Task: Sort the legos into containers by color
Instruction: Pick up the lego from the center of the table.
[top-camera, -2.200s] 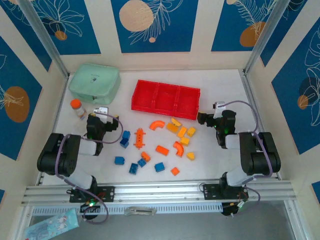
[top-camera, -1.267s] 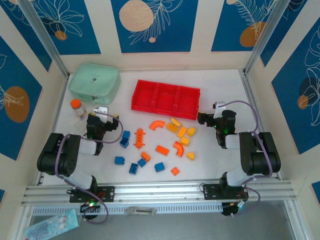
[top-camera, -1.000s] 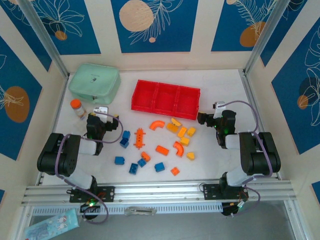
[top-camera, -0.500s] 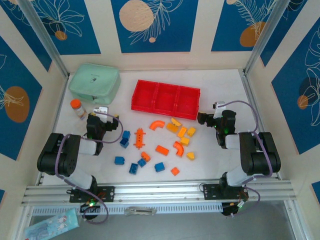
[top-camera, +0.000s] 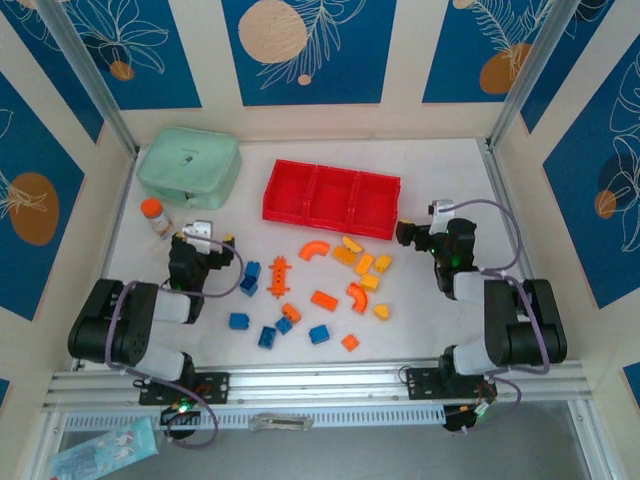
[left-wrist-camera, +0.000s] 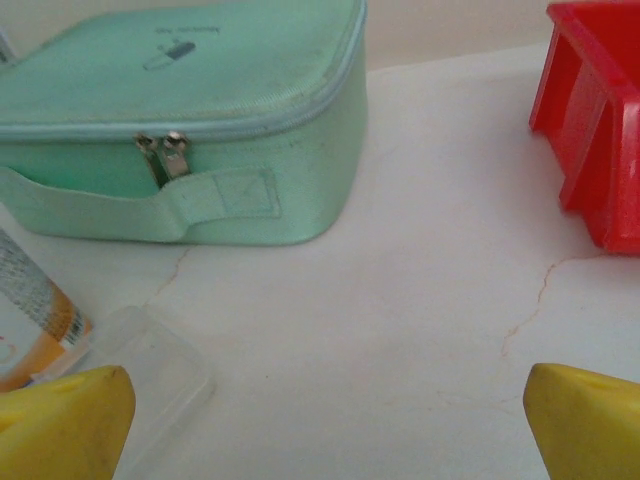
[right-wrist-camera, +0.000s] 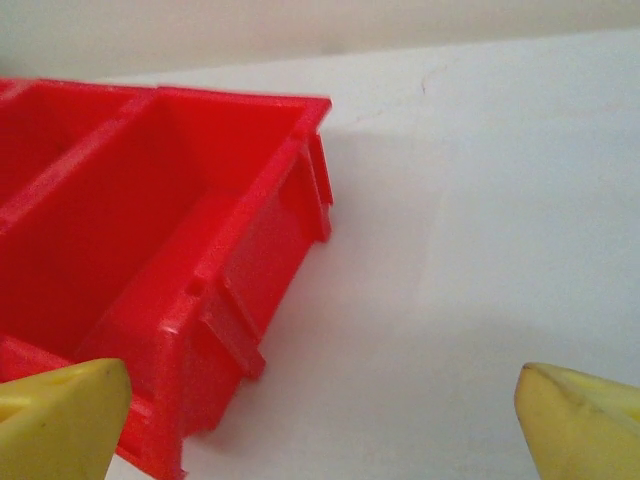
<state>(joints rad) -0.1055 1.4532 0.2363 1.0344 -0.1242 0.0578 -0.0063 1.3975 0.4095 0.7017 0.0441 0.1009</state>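
The legos lie loose on the white table between the arms: blue blocks (top-camera: 251, 270) on the left, orange pieces (top-camera: 324, 299) in the middle, yellow ones (top-camera: 365, 264) toward the right. The containers are three compartments of one red tray (top-camera: 330, 224) behind them; all three look empty. Its left corner (left-wrist-camera: 595, 120) and its right end (right-wrist-camera: 230, 270) appear in the wrist views. My left gripper (top-camera: 203, 238) (left-wrist-camera: 325, 430) is open over bare table, left of the blue blocks. My right gripper (top-camera: 420, 230) (right-wrist-camera: 322, 420) is open beside the tray's right end, holding nothing.
A mint-green zipped box (top-camera: 189, 166) (left-wrist-camera: 200, 120) sits at the back left. An orange-capped bottle (top-camera: 154, 215) (left-wrist-camera: 30, 320) stands near my left gripper, with a small clear plastic piece (left-wrist-camera: 150, 370) beside it. Metal posts and patterned walls enclose the table.
Both arms have shifted slightly, their elbows dropping toward the near edge. The left gripper has barely moved. No lego has moved, and both grippers stay open.
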